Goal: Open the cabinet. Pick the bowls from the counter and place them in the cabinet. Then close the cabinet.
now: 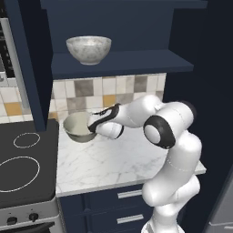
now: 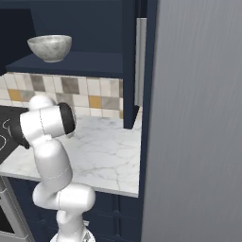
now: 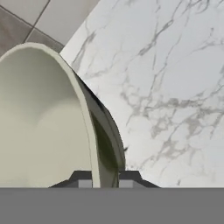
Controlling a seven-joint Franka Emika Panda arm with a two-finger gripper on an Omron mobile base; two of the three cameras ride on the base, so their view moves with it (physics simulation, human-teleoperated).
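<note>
On the counter [image 1: 113, 159], close to the tiled backsplash [image 1: 113, 88], sits the plain beige-grey bowl [image 1: 77, 127], and my gripper [image 3: 105, 180] has its rim between the two tips: in the hand view one dark fingertip [image 3: 83, 178] sits inside the bowl wall and the other outside it, both pressed up against the thin rim, so I read the claw as pinching the bowl's edge. From the left base view I see the hand reaching in level from the right, its dark end meeting the bowl's near-right rim, with the bowl's base on the marble or very near it; I cannot tell whether it has lifted clear. Above it the cabinet [image 1: 118, 63] stands open, and the marbled bowl [image 1: 88, 49] rests upright on its lower shelf, toward the left side. One open navy door [image 1: 27, 63] hangs to the left of the shelf in the left base view, and the other door [image 2: 128, 66] shows edge-on in the right base view, reaching down near the counter. Left of the counter lies the black stovetop [image 1: 25, 159] with its white rings, and below the marble slab are navy drawers [image 1: 123, 205] with short silver handles. To the right of the counter, a tall grey panel [image 2: 198, 118] runs up the right base view.
</note>
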